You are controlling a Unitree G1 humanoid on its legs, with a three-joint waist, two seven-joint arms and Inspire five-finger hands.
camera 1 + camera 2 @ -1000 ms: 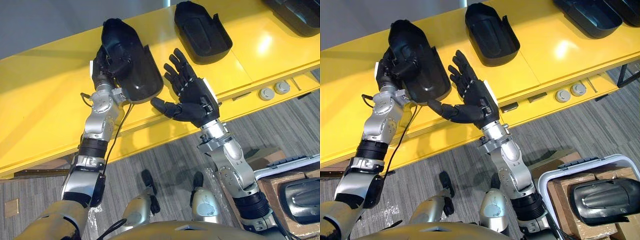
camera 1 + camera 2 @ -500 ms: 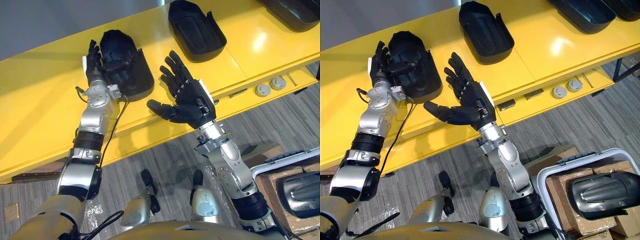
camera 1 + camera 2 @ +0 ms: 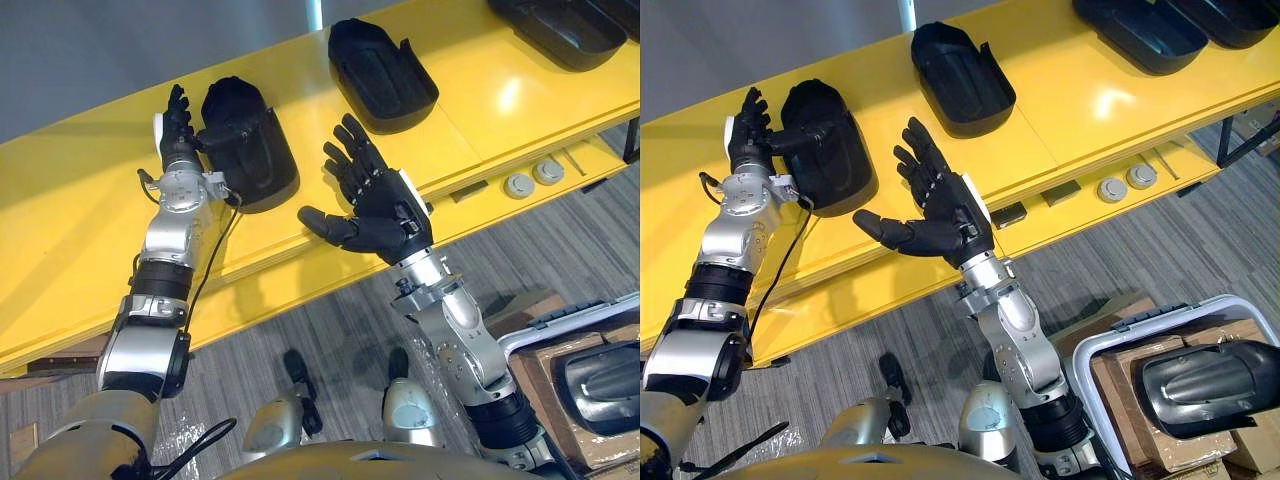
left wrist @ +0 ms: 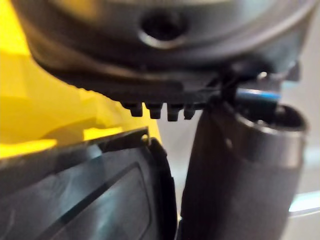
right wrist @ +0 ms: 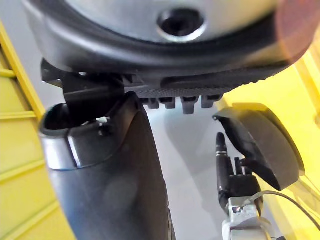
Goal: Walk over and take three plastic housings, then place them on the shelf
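Note:
A black plastic housing (image 3: 250, 150) lies hollow side up on the yellow shelf (image 3: 80, 200). My left hand (image 3: 176, 118) stands against its left side with fingers straight, open, the thumb reaching over the housing's rim (image 4: 90, 185). My right hand (image 3: 380, 200) hovers open, fingers spread, above the shelf's front edge, to the right of that housing and holding nothing. A second housing (image 3: 382, 72) lies farther back on the shelf. More housings (image 3: 1145, 22) lie at the far right end.
A white-rimmed bin (image 3: 1120, 335) at the lower right holds cardboard with another dark housing (image 3: 1210, 385) on top. Two round grey knobs (image 3: 530, 180) sit on the shelf's front ledge. Grey floor runs below the shelf.
The left hand has set the housing down on the shelf and let go, its fingers straightening beside it. The right hand stays open. The camera has shifted.

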